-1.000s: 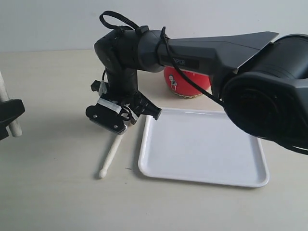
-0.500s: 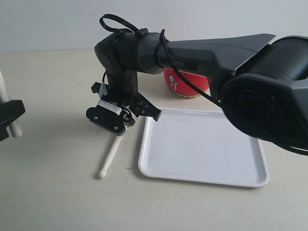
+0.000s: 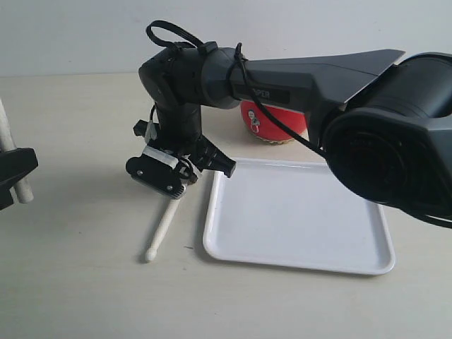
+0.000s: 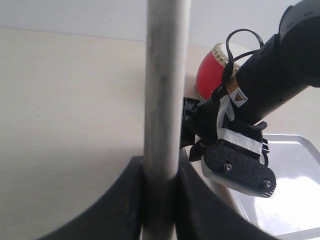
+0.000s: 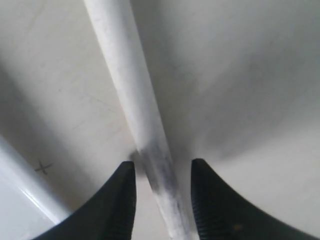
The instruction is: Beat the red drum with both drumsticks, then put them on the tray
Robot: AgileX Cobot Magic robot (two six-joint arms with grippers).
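One drumstick (image 3: 162, 227) lies on the table just left of the white tray (image 3: 296, 215). My right gripper (image 3: 183, 183) hangs over its upper end. In the right wrist view this gripper (image 5: 162, 167) is open, and the drumstick (image 5: 134, 95) passes between the fingers with a gap on each side. At the far left my left gripper (image 3: 10, 169) is shut on the other drumstick (image 3: 8, 145), holding it upright. The left wrist view shows that gripper (image 4: 160, 167) clamped on the stick (image 4: 167, 75). The red drum (image 3: 277, 123) stands behind the tray, partly hidden by the right arm.
The right arm (image 3: 296, 78) stretches across the tray's far side and covers much of the drum. The tray's rim (image 5: 22, 197) runs close beside the lying stick. Bare beige table (image 3: 78, 268) spreads left of and in front of the stick.
The right arm has shifted very slightly over the lying drumstick. The stick on the table, the left gripper and its held stick have stayed where they were.
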